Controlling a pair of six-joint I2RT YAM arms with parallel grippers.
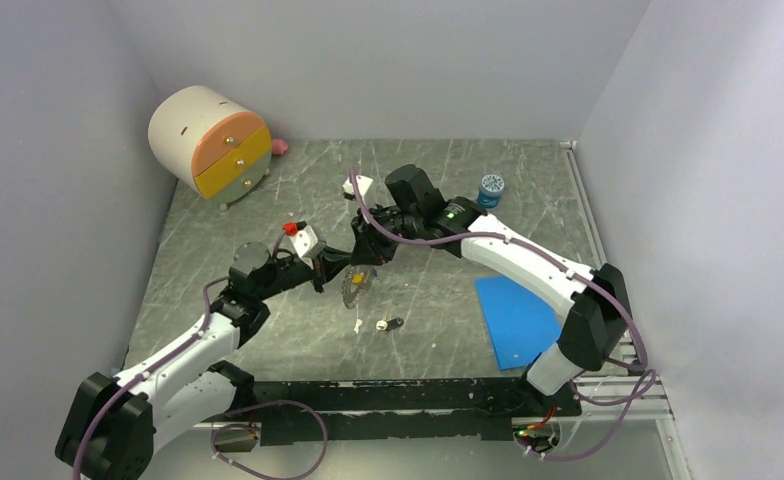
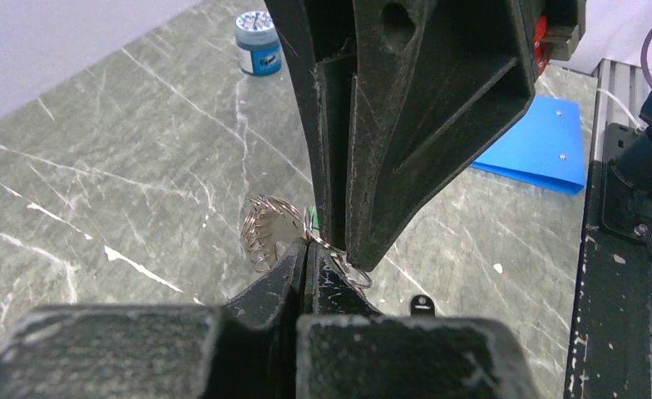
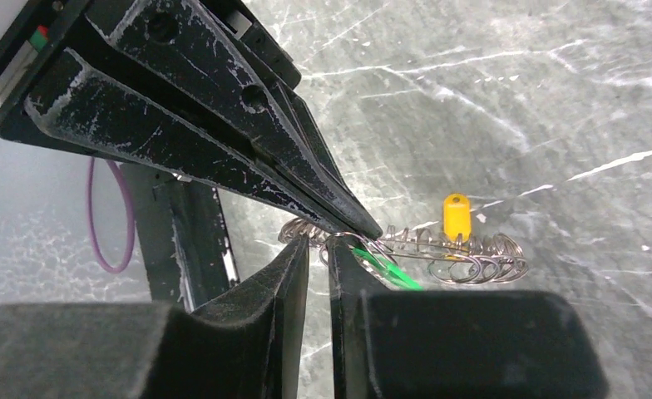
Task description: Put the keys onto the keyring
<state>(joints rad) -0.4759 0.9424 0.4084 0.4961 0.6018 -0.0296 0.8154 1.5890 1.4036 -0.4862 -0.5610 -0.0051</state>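
— Why are the left fingers (image 2: 283,278) clenched so hard?
— They pinch the keyring (image 3: 439,249) by its wire at one end and hold it high over the bench (image 1: 438,300). I think that gives the other arm a fixed anchor to thread keys onto.
— And the right fingers (image 3: 293,278)?
— They are slightly parted, with the tips just beside the pinch point. A green key (image 3: 393,273) pokes out next to them, but I can't tell whether it is gripped.
— What is the ring like?
— It is thin silvery wire coiled into many small loops, so the edge looks jagged and springy. A yellow key (image 3: 456,216) with a blocky plastic head sits among the loops and seems to be already on.
— Is anything not yet threaded?
— A black key (image 2: 422,304) lies loose on the grey, white-veined, stone-look bench. It is near the ring but apart from it.
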